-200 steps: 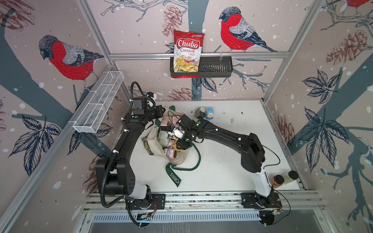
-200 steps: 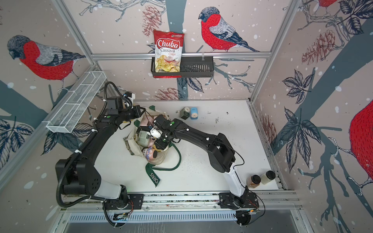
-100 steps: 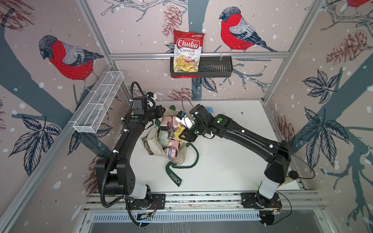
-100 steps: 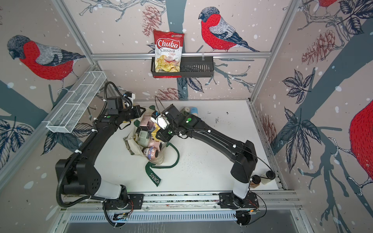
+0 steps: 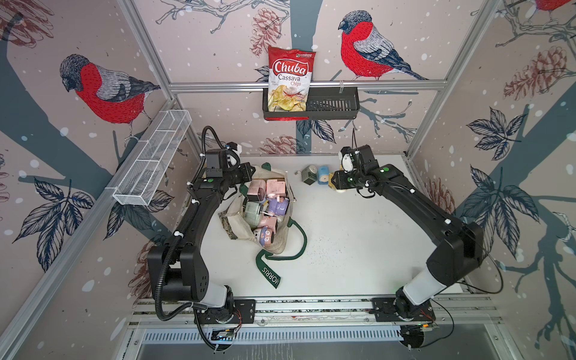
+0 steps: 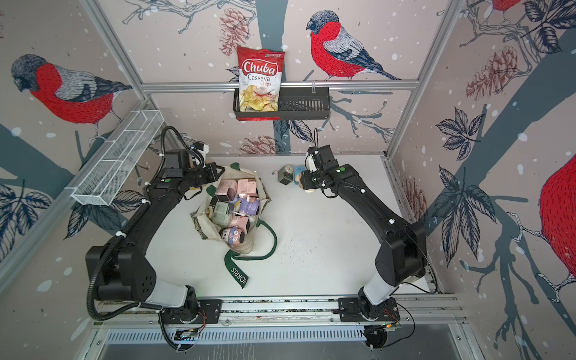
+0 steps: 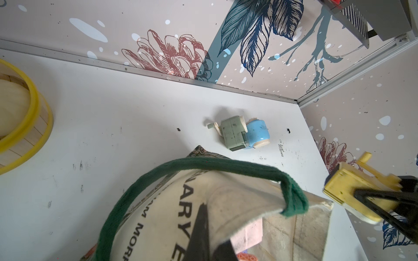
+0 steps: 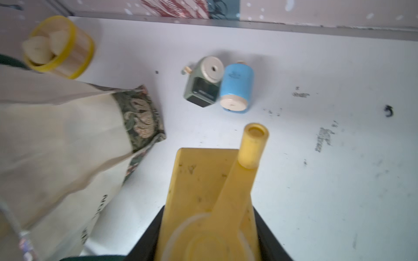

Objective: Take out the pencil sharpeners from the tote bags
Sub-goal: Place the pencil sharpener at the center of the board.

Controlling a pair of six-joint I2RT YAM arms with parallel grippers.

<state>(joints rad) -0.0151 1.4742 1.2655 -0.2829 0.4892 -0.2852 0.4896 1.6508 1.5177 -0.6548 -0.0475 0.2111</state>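
tote bag [image 8: 56, 140]: cream canvas, dark lettering | strap handles [image 7: 203, 163]: dark green | base band [image 8: 140, 117]: dark green, beige floral pattern | yellow sharpener [image 8: 203, 180], grey-green sharpener [image 8: 201, 88], blue sharpener [image 8: 236, 88] with cream ends, pink sharpener [image 5: 276, 187], lilac sharpener [image 5: 277, 205] | bench [image 5: 358, 237]: white | chips bag [image 5: 290, 78]: red, white | walls [image 5: 202, 62]: pale pink, red-breasted bird print

Black arms [image 5: 193, 218], white base links [image 5: 215, 294], green dots [image 5: 210, 180], corrugated cable [image 5: 162, 280].
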